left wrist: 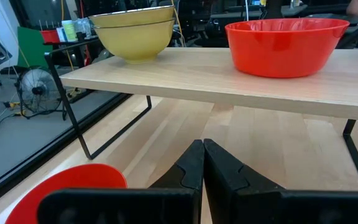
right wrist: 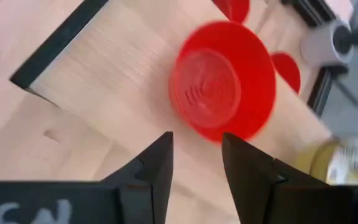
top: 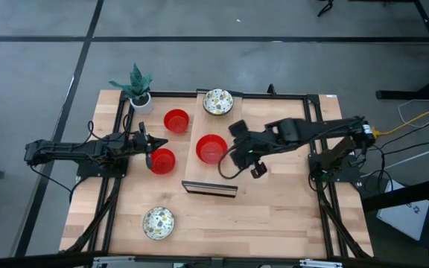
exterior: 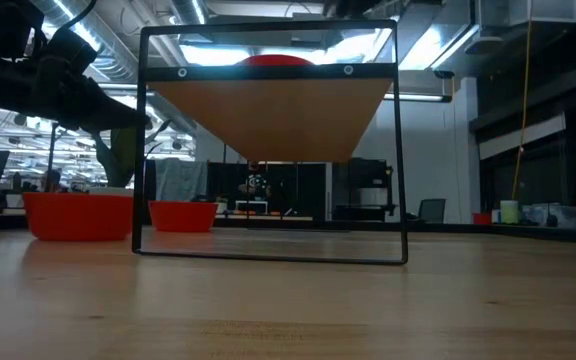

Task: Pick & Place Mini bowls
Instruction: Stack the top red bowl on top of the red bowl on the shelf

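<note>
A red bowl (top: pixel 211 148) rests on the raised wooden shelf (top: pixel 199 175) at mid-table. My right gripper (right wrist: pixel 197 155) hovers open just to its right, above the shelf, and touches nothing. Stacked speckled cream bowls (top: pixel 218 102) sit on the shelf's far end. Two more red bowls (top: pixel 176 120) (top: pixel 162 161) stand on the table left of the shelf. My left gripper (left wrist: pixel 202 165) is shut, well above the nearer one's rim (left wrist: pixel 67 190), holding nothing. One speckled bowl (top: pixel 158 222) sits near the table's near edge.
The shelf stands on a thin black metal frame (exterior: pixel 398 150) with open space beneath it. A small white pot with a green plant (top: pixel 138 91) is at the far left corner. Bare wood lies at the near right of the table (top: pixel 289 216).
</note>
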You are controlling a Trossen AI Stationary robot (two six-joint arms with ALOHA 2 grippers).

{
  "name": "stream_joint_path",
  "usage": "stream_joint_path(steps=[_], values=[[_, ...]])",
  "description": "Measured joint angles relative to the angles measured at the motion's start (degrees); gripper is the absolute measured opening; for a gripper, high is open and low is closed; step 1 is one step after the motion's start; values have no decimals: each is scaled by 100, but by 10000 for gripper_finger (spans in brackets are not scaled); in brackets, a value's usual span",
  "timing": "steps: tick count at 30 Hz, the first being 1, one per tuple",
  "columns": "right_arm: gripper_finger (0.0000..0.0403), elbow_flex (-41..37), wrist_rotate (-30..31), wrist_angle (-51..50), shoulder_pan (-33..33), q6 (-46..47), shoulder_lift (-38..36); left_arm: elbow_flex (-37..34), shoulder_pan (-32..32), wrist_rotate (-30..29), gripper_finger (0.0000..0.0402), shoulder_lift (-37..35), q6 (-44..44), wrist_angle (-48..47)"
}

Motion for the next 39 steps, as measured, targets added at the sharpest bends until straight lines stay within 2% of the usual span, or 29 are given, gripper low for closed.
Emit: stream_joint_path(steps=[7, 14, 19, 24, 39], values=[[137, 0, 11, -588, -50, 1409, -445, 0, 0, 0, 4, 1, 2, 1], [137, -5, 2, -1553, -50, 2214, -539, 0, -1, 0, 4, 2, 1, 2], [137, -416, 5, -1480, -52, 2456, -607, 0, -1, 0, 4, 1, 2, 1], [137, -1208, 1, -847, -160, 2462, -920, 0, 0, 0, 4, 0, 2, 2], [137, -4058, -84, 2402, -665, 2182, -2320, 0, 0, 0, 4, 2, 0, 2]])
